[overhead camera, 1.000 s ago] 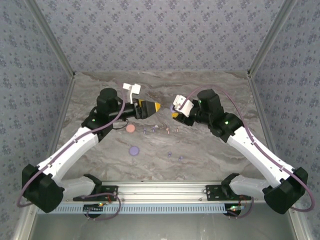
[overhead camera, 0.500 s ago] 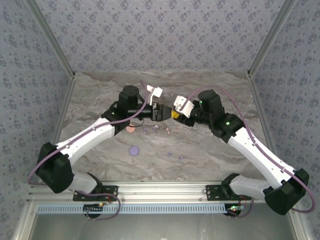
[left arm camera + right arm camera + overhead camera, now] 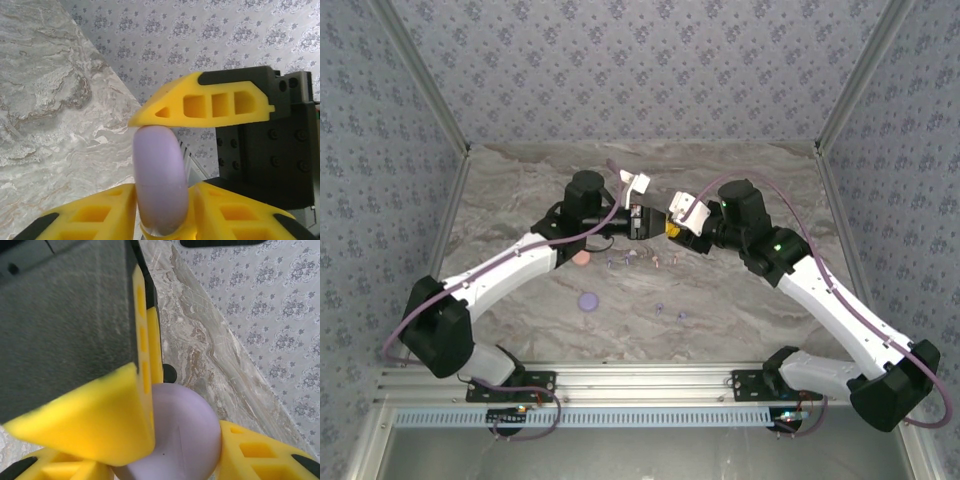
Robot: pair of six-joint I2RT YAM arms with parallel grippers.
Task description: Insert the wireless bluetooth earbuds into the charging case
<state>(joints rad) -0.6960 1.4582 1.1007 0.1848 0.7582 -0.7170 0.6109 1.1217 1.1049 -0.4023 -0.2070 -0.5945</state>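
1. Several tiny stemmed earbuds (image 3: 628, 257) lie loose in a short row on the marble table (image 3: 750, 170), just below the centre of the top view. A few lower earbuds (image 3: 660, 307) sit nearer the bottom of the frame. Some are lilac, others pinkish.
2. None is in a case or between jaws, so I judge that insertion has not begun.
3. They should be very light, hard and smooth, and easy to flick or roll. A narrow pinch across the bulb, with the stem left free to lead into its socket, looks safest.
4. One lilac charging case (image 3: 160, 185) is held off the table at the centre of the top view, where the two arms meet.
5. The right gripper (image 3: 670, 229) clamps it across the rim, with one finger on either edge in the right wrist view.
6. The left gripper (image 3: 648, 222) has its fingers (image 3: 95, 210) against the two flat faces, closed on the case as far as I can see.
7. The shell looks glossy, rigid and rounded, so it could squirt out of the pads. I cannot tell whether the lid is open.
8. Two discs rest at the left of the row: a pinkish disc (image 3: 581, 257) and, lower, a lilac disc (image 3: 588, 300).
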